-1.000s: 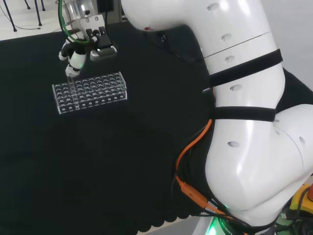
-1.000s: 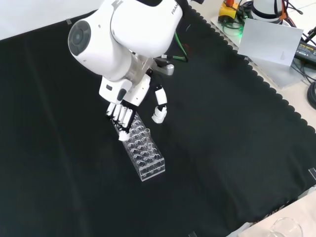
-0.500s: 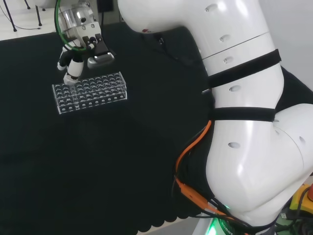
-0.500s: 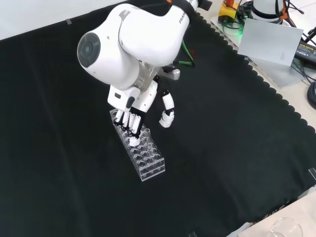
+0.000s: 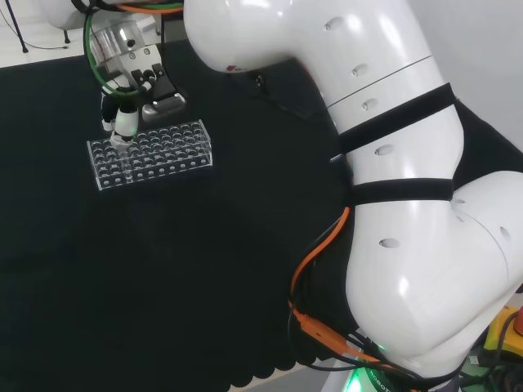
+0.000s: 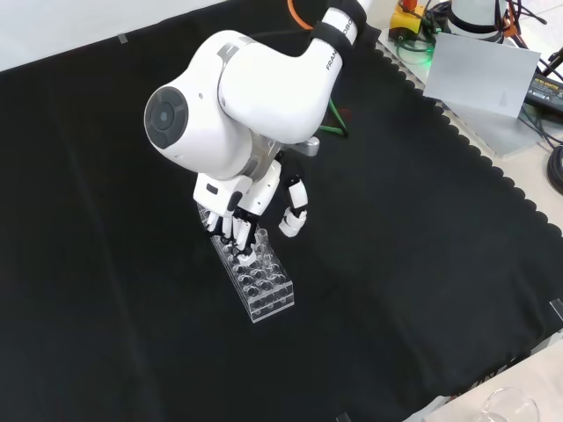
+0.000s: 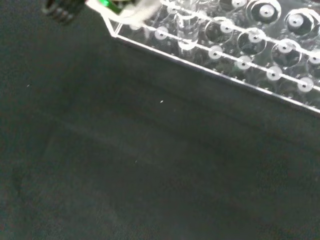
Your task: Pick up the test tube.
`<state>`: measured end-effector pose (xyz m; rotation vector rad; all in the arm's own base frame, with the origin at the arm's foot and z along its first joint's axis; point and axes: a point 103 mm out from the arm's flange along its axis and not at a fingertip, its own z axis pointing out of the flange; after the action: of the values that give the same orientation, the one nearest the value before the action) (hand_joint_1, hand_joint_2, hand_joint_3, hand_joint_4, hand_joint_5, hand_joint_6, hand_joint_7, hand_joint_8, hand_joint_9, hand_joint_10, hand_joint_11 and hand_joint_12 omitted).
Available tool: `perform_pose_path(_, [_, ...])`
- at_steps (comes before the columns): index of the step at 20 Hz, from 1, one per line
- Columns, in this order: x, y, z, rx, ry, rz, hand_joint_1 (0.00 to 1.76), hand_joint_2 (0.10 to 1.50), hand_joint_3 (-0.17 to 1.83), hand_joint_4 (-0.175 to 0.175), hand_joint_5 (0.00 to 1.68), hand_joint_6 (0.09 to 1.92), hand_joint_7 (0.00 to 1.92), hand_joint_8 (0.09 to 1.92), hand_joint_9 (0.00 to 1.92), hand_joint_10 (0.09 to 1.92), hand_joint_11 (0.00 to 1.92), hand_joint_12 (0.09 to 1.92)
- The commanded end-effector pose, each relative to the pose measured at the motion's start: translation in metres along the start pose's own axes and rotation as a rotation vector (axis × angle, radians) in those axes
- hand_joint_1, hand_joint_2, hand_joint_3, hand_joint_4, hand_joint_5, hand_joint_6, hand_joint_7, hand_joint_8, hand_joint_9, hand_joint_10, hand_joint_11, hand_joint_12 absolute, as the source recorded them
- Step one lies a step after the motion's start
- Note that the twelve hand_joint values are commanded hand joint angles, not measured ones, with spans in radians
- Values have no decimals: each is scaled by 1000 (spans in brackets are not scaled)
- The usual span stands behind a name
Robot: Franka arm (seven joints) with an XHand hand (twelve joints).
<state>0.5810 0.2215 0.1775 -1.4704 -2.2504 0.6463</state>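
Tube (image 7: pixel 186 26) stands upright in a hole near one end of the clear rack (image 6: pixel 255 277), seen closest in the wrist view, where its glass wall rises from the rack's top plate. A second ago the hand (image 6: pixel 239 230) hung above and beside that end of the rack, with its fingers pointing down and the thumb held well off to the side. Since then the arm has swung over and come down, so in the front view the fingers (image 6: pixel 230 236) now reach onto the rack's far end and the thumb (image 6: pixel 293 218) has drawn closer to them, though a gap remains. I judge this to be the closing approach: the hand is at the tube's end of the rack but has not yet taken hold.

Whether the fingertips touch the tube I cannot tell. In the front view the fingers hang bunched and roughly straight, with the thumb apart. The head view shows the hand (image 5: pixel 124 121) from behind, directly over the left end of the rack (image 5: pixel 151 153), which confirms it is lined up with that end, but the clear tube is faint there against the rack. The wrist view makes the tube plainer, along with a blurred white part of the hand nearby, with bare cloth (image 7: pixel 150 165) below.
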Motion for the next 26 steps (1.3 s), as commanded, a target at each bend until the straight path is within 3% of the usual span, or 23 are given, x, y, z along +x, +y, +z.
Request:
perform_pose_path(1, [-1,6,-9,-47,-20,33,1004,657,743,-156,502,873,912,761,721,782,280,1478])
perform_pose_path(4, [2,7,-16,-65,-22,33,1039,636,780,-173,563,953,1030,753,833,755,365,1453])
perform_pose_path(11, [13,10,-28,-88,9,23,1099,593,830,-175,666,998,1193,757,991,715,469,1421])
perform_pose_path(18, [19,10,-24,-71,9,12,1127,574,840,-175,688,1007,1231,762,1034,710,506,1413])
perform_pose_path(26, [15,6,-16,-58,-37,20,1146,559,855,-175,662,1020,1190,785,1025,712,499,1413])
